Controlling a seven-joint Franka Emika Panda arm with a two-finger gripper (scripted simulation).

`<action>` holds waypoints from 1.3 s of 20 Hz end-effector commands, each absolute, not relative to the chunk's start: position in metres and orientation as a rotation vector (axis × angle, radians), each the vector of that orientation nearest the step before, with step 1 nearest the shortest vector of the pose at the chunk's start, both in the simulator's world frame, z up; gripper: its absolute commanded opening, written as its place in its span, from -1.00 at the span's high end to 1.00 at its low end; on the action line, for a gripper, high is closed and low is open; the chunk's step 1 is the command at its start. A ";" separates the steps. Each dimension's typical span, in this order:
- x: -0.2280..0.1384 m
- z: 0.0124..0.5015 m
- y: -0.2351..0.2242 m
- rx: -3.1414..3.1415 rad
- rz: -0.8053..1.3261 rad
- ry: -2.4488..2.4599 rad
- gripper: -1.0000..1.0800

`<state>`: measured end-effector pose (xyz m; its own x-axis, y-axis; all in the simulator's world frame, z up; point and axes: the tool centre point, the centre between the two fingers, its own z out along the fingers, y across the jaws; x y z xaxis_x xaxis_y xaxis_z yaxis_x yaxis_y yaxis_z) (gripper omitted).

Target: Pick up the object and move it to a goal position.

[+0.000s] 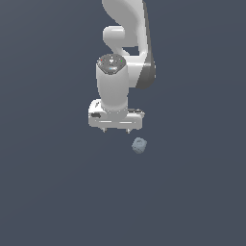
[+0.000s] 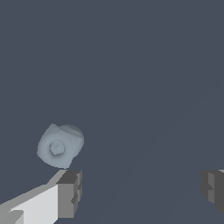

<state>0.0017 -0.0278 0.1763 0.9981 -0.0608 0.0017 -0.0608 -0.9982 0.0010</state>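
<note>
One small object [image 1: 139, 145] lies on the plain dark surface [image 1: 48, 192], just beside the white gripper [image 1: 116, 130] toward the exterior view's right and outside its jaws. It is a pale blue-grey, lumpy, roughly rounded blob [image 2: 60, 145]. In the wrist view the dark fingertips [image 2: 70, 194] stand spread wide, gripping nothing.

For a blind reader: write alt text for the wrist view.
A small pale blue-grey lumpy blob lies on a plain dark surface, beside one dark fingertip and outside the gap. The gripper is open, its fingertips wide apart with nothing between them.
</note>
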 end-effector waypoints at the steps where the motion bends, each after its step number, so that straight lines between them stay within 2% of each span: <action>1: 0.002 0.176 -0.028 3.139 0.003 -0.095 -0.92; 15: -0.004 0.165 -0.032 3.161 -0.030 -0.105 -0.92; 26: -0.001 0.151 -0.010 3.149 -0.027 -0.241 -0.92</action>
<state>-0.0019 -0.0148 0.1535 0.9906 -0.1354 -0.0183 -0.1357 -0.9906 -0.0165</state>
